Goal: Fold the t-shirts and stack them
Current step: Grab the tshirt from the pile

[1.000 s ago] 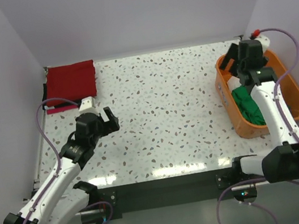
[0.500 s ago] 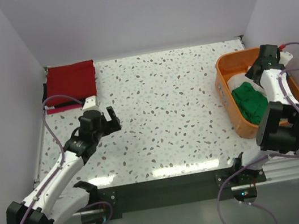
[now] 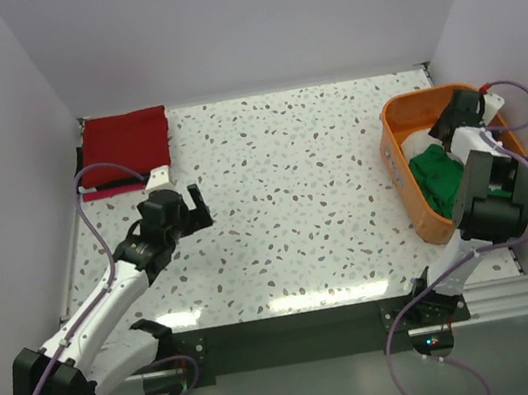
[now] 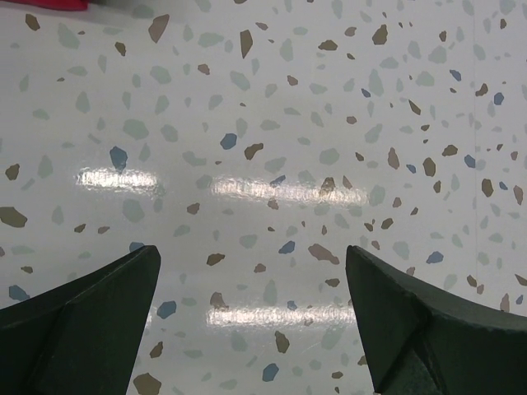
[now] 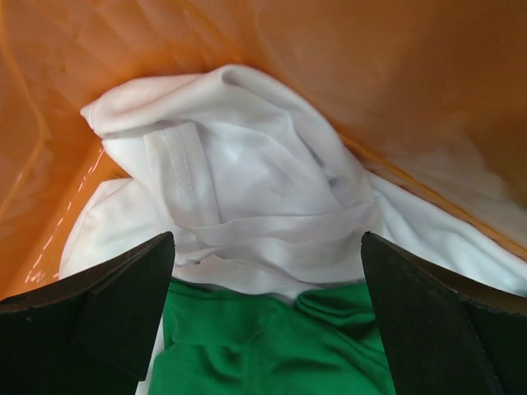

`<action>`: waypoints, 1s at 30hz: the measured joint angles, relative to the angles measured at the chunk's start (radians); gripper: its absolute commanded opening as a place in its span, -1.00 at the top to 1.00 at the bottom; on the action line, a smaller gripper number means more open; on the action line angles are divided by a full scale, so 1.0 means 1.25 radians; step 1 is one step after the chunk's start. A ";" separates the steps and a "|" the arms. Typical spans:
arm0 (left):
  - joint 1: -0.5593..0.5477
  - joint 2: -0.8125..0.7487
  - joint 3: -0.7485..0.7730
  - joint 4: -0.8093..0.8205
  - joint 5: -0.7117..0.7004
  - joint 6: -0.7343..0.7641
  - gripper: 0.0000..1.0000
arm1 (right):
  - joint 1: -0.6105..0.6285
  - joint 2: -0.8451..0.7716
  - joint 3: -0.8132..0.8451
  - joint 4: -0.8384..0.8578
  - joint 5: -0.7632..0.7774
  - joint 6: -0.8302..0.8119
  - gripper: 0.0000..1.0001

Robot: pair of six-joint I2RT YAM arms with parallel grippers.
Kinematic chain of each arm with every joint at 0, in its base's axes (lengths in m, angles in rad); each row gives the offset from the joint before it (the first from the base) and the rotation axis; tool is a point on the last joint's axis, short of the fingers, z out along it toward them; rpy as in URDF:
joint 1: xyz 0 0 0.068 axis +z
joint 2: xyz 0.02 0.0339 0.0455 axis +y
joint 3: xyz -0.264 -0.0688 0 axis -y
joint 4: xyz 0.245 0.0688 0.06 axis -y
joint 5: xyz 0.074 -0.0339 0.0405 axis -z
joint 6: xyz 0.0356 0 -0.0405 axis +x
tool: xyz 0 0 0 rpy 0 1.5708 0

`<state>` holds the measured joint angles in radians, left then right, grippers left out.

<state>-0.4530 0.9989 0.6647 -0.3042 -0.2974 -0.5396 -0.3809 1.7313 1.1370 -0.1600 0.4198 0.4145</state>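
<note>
No readable text, label, brand or number shows in any view.

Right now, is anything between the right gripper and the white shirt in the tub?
Nothing: in the right wrist view, the open right gripper faces the white shirt directly, no object between.

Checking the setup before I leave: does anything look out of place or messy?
The white t-shirt and green t-shirt lie crumpled in the orange tub; the red t-shirt lies neatly folded at the far-left corner.
</note>
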 measured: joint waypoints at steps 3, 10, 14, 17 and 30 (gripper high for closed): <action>0.000 0.002 0.001 -0.004 -0.005 0.000 -1.00 | 0.000 0.016 -0.025 0.045 -0.020 -0.013 -0.97; 0.000 0.003 0.001 -0.004 -0.017 0.000 -1.00 | -0.003 0.044 -0.049 0.120 -0.052 -0.035 -0.46; 0.000 0.007 0.001 -0.004 -0.022 0.000 -1.00 | -0.005 0.046 -0.049 0.144 -0.060 -0.041 0.45; 0.000 0.012 0.001 -0.007 -0.027 0.000 -1.00 | -0.005 0.046 -0.056 0.166 -0.064 -0.044 0.75; 0.000 0.007 0.001 -0.010 -0.038 0.000 -1.00 | -0.005 -0.115 -0.074 0.164 -0.085 -0.054 1.00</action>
<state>-0.4530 1.0077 0.6659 -0.3168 -0.3454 -0.5400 -0.3874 1.5879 1.0451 0.0452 0.3134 0.3473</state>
